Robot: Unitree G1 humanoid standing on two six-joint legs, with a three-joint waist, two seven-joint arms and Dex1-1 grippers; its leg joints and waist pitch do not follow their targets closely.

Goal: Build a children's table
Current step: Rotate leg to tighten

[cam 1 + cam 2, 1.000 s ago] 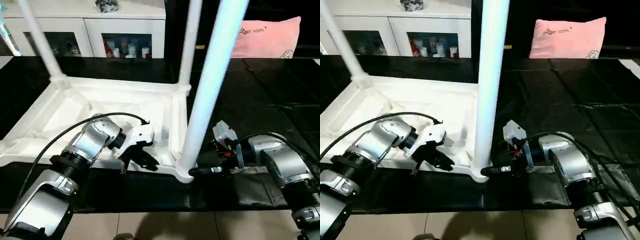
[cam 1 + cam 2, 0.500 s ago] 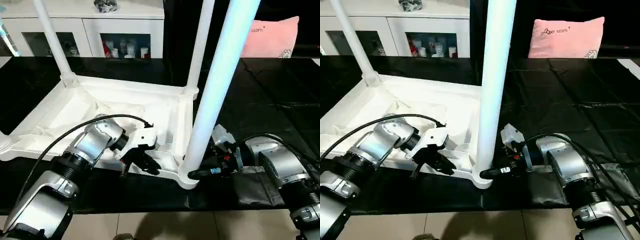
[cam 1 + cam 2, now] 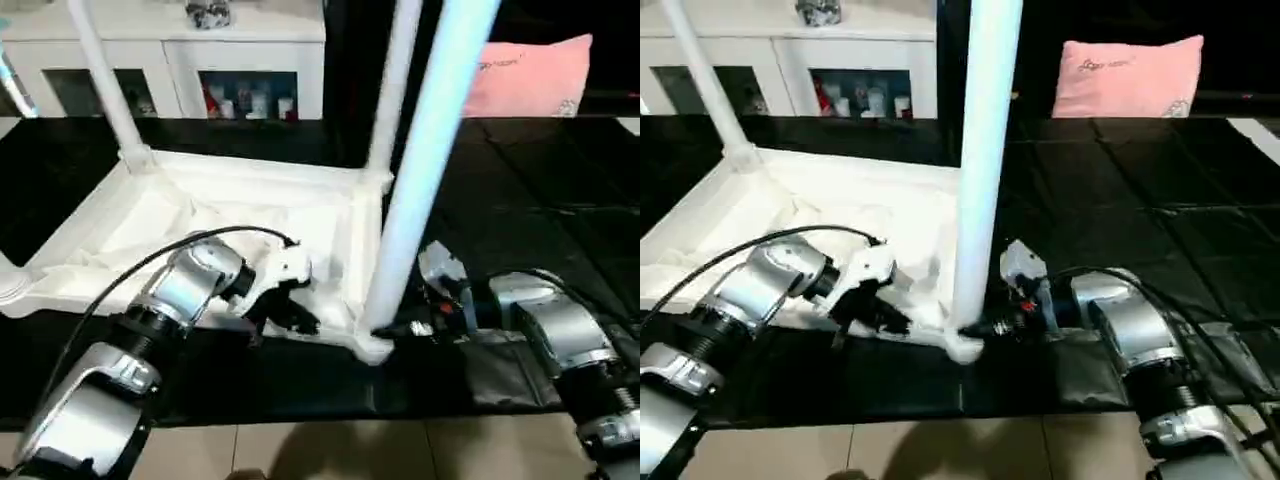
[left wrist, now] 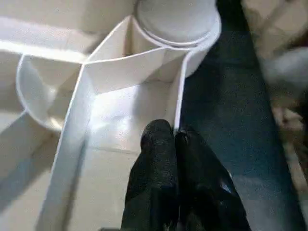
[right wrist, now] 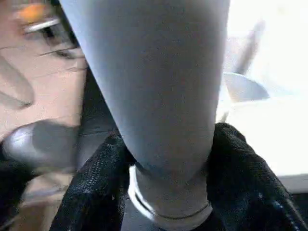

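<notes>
The children's table lies upside down on a black mat, its white tabletop (image 3: 150, 215) showing the ribbed underside. White legs stand in the corner sockets: a far-left leg (image 3: 100, 80), a far-right leg (image 3: 395, 90) and a thick near-right leg (image 3: 420, 170). My right gripper (image 3: 395, 328) is shut around the base of the near-right leg (image 5: 154, 82), with one finger (image 5: 91, 187) on each side just above the socket. My left gripper (image 3: 295, 315) is shut on the tabletop's thin front rim (image 4: 178, 96), close to that same corner socket (image 4: 175, 19).
A white glass-doored cabinet (image 3: 200, 60) stands behind the table. A pink pillow (image 3: 525, 75) lies at the back right on the black mat (image 3: 520, 200). The mat's front edge meets tiled floor (image 3: 300, 450) below my forearms.
My right gripper's fingers have closed in on the base of the near-right leg. The left gripper keeps its hold on the rim. The whole view has shifted slightly.
</notes>
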